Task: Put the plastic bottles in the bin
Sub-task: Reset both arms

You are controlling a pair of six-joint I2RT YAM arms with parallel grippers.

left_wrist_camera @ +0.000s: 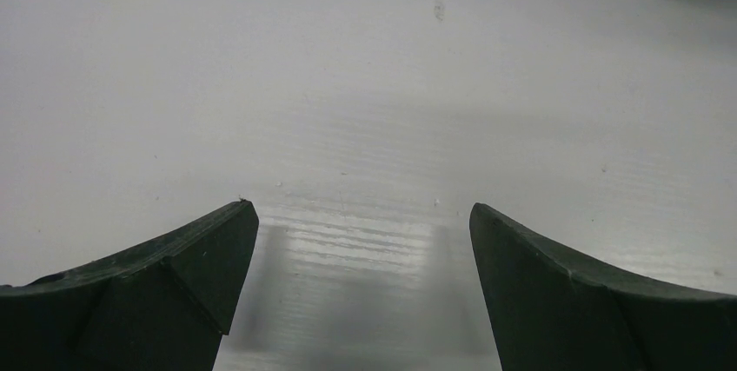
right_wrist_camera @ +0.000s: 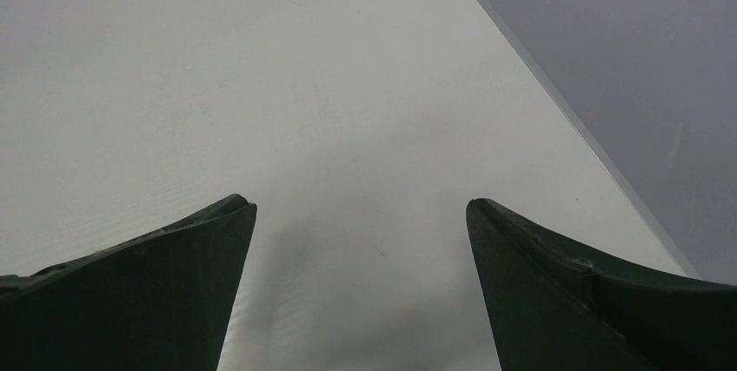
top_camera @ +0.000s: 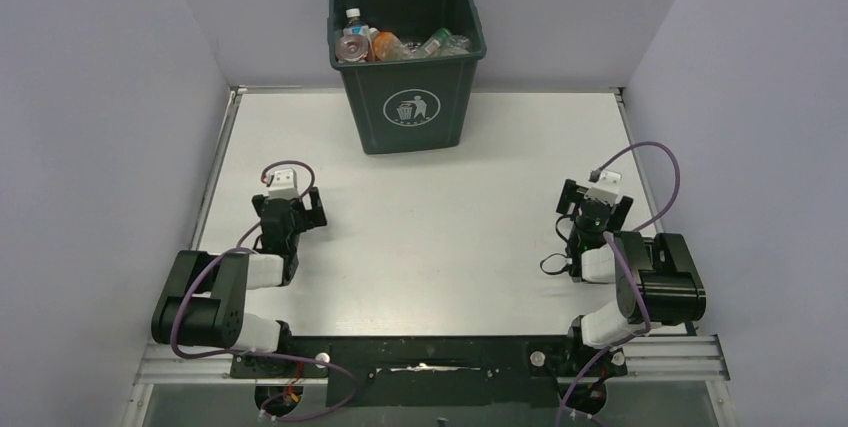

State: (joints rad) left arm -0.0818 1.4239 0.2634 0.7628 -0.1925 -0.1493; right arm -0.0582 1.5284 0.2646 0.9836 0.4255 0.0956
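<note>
So the left gripper (left_wrist_camera: 361, 215) is hanging with its jaws spread wide and nothing between them, just bare worktop (left_wrist_camera: 365, 84) showing in the gap. Same deal with the right gripper (right_wrist_camera: 361, 206): jaws apart, gripping nothing, pointing along the worktop's right edge by the side wall (right_wrist_camera: 626, 58).

Looking outward from there, I'm not seeing a single loose bottle on the worktop in the overhead view. The plastic bottles (top_camera: 385, 44) are sitting inside the bin (top_camera: 380, 137), which is standing at the middle of the far edge, well apart from both arms. It's lying ahead and right of the left jaws, and ahead and left of the right ones. The left arm is looking a bit nearer. I'm guessing the job is basically done, so no grab is lining up.

Hard to call: the bottles are lying in a jumble, so their long axes are mostly unreadable. The bin walls are hiding everything below the top layer, so I can't count them. The left wrist view is only catching a dark green sliver at its top right corner, probably the bin.
</note>
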